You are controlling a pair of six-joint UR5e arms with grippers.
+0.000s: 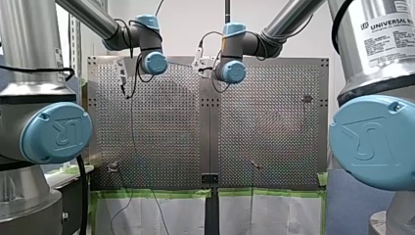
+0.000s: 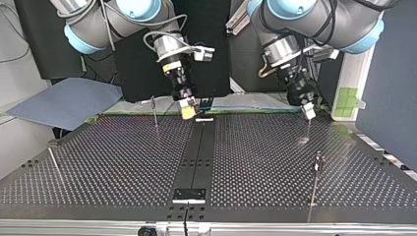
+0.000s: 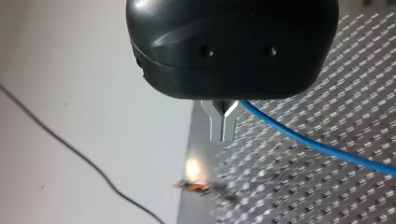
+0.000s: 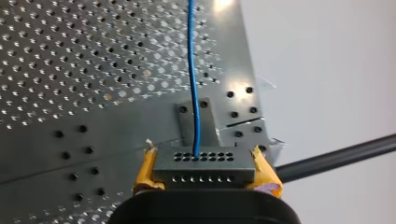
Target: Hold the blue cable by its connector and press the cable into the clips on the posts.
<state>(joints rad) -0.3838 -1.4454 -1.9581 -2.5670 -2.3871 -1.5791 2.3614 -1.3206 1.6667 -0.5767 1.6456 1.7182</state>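
Connector (image 4: 205,173) clamped in right tool (image 4: 204,156), blue cable (image 3: 317,142) partly hidden behind left tool (image 3: 224,133), fingers together.

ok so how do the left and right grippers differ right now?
Left gripper has thin bare metal fingers; right gripper has yellow pads. Left's fingers meet, the blue cable leaving at their base; right's are spread around the grey connector. Shared: black bodies, both on the same cable.
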